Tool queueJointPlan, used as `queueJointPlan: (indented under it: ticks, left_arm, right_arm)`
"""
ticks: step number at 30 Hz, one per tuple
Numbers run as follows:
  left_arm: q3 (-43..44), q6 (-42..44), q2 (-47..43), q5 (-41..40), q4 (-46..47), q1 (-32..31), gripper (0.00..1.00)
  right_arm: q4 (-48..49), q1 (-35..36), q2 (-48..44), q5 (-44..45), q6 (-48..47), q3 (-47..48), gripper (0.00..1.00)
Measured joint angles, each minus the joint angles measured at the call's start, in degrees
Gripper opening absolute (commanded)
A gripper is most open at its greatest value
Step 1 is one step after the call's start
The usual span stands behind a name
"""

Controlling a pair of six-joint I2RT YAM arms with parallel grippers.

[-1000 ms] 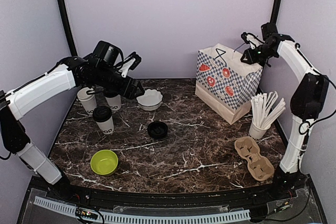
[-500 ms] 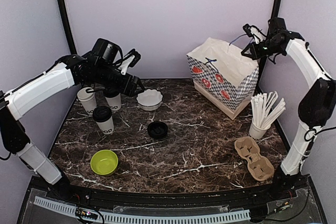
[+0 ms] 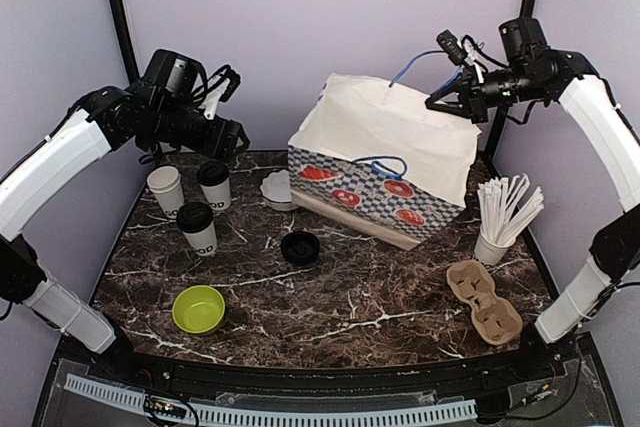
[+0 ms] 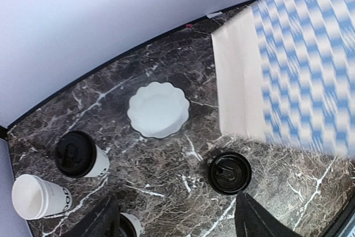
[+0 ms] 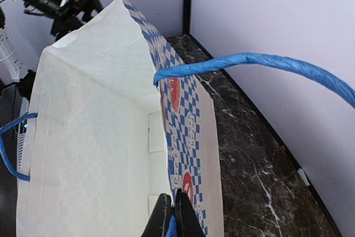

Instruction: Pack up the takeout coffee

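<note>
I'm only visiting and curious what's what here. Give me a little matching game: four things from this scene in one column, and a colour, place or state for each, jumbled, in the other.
Column one
1. paper bag
2. smooth-rimmed bowl
3. cup carrier
4. loose lid

Column two
A. black, lying flat in the middle
B. tipped at a slant, blue-and-white checks
C. lime green, front left
D. brown, empty, front right

Pairs: 1-B, 2-C, 3-D, 4-A
</note>
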Motion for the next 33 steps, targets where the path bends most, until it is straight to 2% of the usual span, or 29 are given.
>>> queueJointPlan:
  ticks: [7, 11, 19, 28, 30, 33]
  left_arm:
    - [4.3, 0.9, -2.7, -8.3, -3.5, 0.1, 0.74]
    - [5.7, 1.2, -3.5, -10.8, -5.0, 0.5, 0.74]
    - [5.8, 1.3, -3.3, -11.5, -5.5, 0.9, 0.74]
    - [3.1, 1.4, -2.2, -10.2, -5.4, 2.1, 0.74]
    - [2.4, 1.5, -1.9, -9.7, -5.3, 2.5, 0.74]
    - [1.5, 1.5, -1.5, -8.9, -4.8, 2.8, 0.74]
  right_arm:
    - [-11.0, 10.6, -0.6, -2.8, -9.0, -0.1, 0.00]
    - [-14.2, 14.9, -1.4, -3.0, -11.7, -2.4, 0.00]
    - [-14.5, 21.5, 1.1, -2.1, -12.2, -5.8, 0.00]
    - [-14.5, 25.5, 7.1, -0.6, -12.4, -5.8, 0.01]
    - [-14.3, 25.6, 7.7, 0.1, -12.3, -5.8, 0.08]
    - [-13.7, 25.6, 8.2, 1.3, -10.8, -5.5, 0.37]
